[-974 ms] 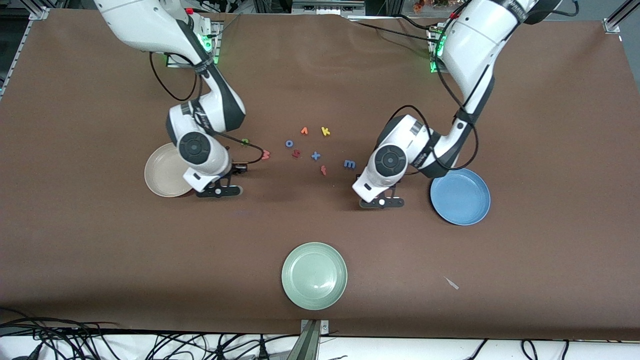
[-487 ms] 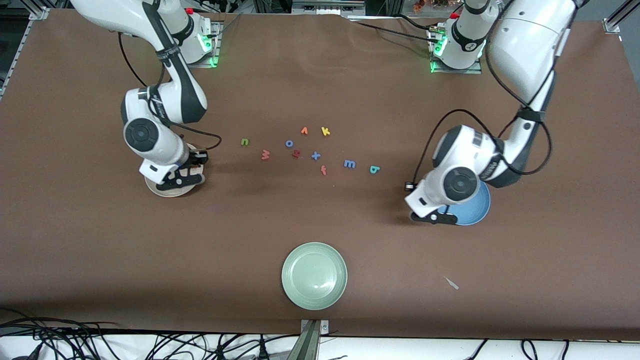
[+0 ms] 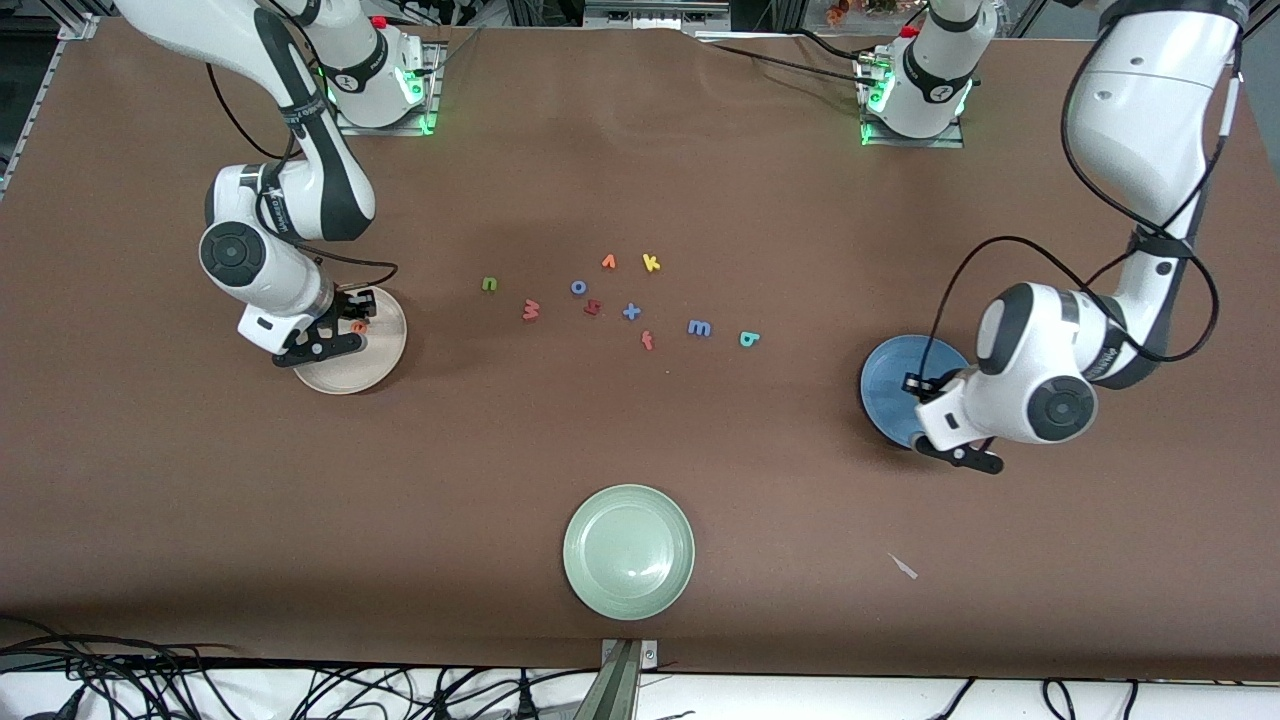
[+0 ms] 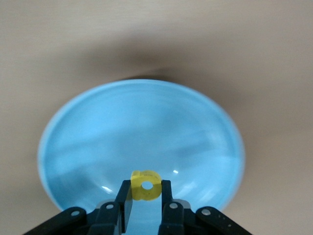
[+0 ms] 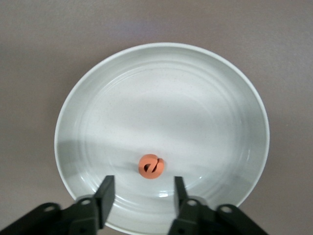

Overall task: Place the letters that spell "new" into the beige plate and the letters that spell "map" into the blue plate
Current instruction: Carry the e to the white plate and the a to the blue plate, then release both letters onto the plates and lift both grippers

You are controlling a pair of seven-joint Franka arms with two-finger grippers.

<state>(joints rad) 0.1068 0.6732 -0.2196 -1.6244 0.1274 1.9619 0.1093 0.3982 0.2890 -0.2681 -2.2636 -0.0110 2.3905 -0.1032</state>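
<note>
My right gripper (image 3: 338, 332) (image 5: 142, 192) hangs open over the beige plate (image 3: 388, 350) (image 5: 171, 88). The orange "e" (image 3: 358, 326) (image 5: 150, 166) lies loose in that plate, just off the fingertips. Shut on the yellow "a" (image 4: 145, 185), my left gripper (image 3: 962, 456) (image 4: 145, 190) is held over the blue plate (image 3: 890, 385) (image 4: 98, 132). On the table between the plates lie the green "n" (image 3: 489, 284), the pinkish-red "w" (image 3: 531, 311), the blue "m" (image 3: 699, 327) and the teal "p" (image 3: 749, 339).
Other letters lie among them: a blue "o" (image 3: 578, 287), an orange "v" (image 3: 608, 262), a yellow "k" (image 3: 651, 263), a blue "x" (image 3: 631, 312), a red "f" (image 3: 647, 341). A pale green plate (image 3: 628, 585) sits nearest the front camera.
The right arm carried the orange "e" over the beige plate, opened, and the letter now lies in it. The left arm swung out over the blue plate with the yellow "a".
</note>
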